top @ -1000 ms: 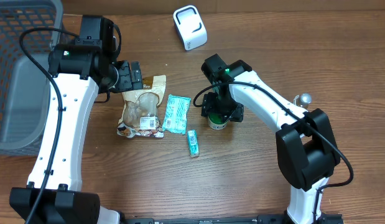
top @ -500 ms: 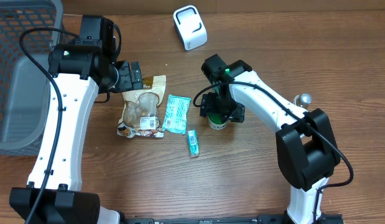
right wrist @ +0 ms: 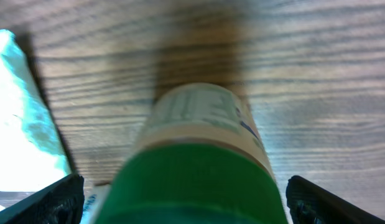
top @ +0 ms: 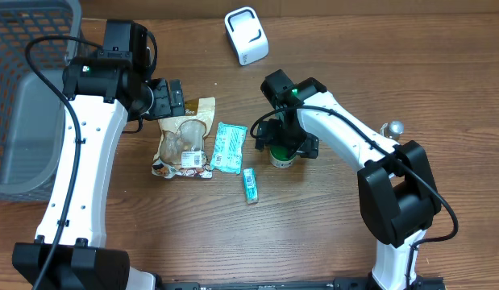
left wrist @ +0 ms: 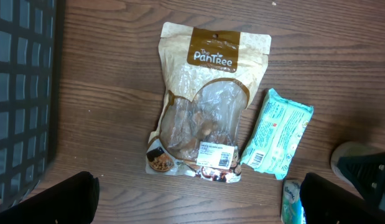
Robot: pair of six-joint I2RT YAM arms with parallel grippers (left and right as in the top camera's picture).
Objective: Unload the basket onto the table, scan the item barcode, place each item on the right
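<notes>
A small jar with a green lid [top: 281, 159] stands upright on the table, right of centre. My right gripper [top: 285, 146] is down around it and open. In the right wrist view the jar [right wrist: 198, 155] fills the gap, and both fingertips [right wrist: 60, 199] stand clear of its sides. A white barcode scanner [top: 246, 35] sits at the far edge of the table. My left gripper [top: 170, 98] hovers open with nothing between its fingers [left wrist: 63, 200]. Below it lies a brown snack pouch [left wrist: 208, 106].
Beside the pouch [top: 185, 138] lie a teal wipes packet [top: 230, 147] and a small tissue pack [top: 249, 184], both just left of the jar. A grey mesh basket [top: 27, 97] stands at the left edge. A small silver knob [top: 392, 127] is at the right.
My right gripper's jaws have spread wider, away from the jar's sides. The jar stays on the table. The left arm has not moved.
</notes>
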